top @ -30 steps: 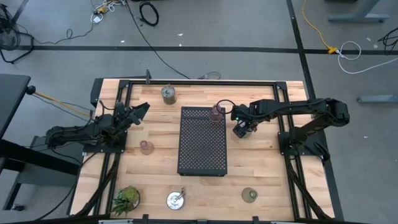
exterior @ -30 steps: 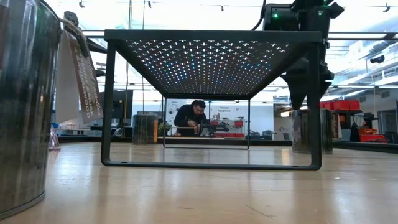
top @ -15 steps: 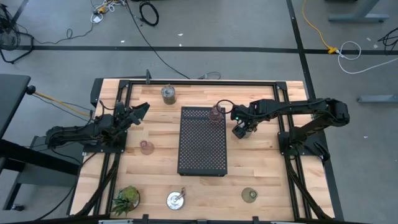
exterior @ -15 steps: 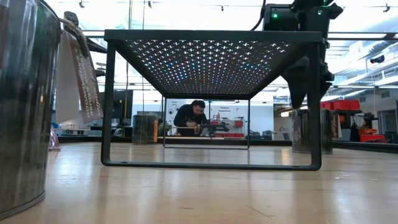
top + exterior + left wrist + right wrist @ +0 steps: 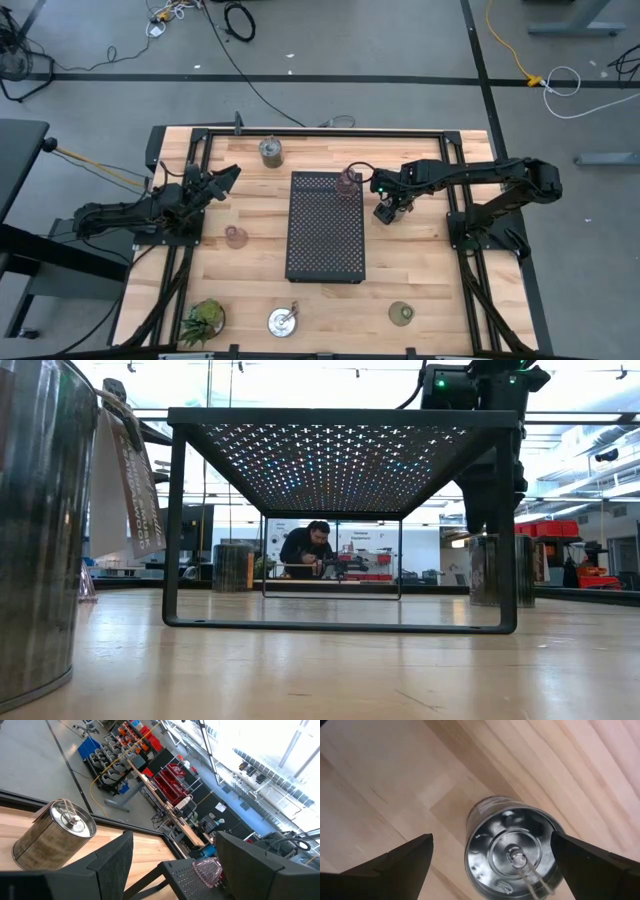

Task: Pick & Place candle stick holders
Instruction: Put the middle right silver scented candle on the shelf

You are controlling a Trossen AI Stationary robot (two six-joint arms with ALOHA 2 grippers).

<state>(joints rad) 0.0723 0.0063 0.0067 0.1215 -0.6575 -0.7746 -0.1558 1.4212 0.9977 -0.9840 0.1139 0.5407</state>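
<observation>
Since a second ago my right gripper [image 5: 388, 213] has stayed still beside the black tray [image 5: 325, 240], right of centre in the high view. Its fingers [image 5: 400, 857] are spread wide, straddling a silvery candle stick holder [image 5: 512, 852] without gripping it, as far as I can tell. A pink holder [image 5: 348, 179] stands on the tray's upper right corner. My left gripper [image 5: 222, 177] waits at left, partly parted, holding nothing.
</observation>
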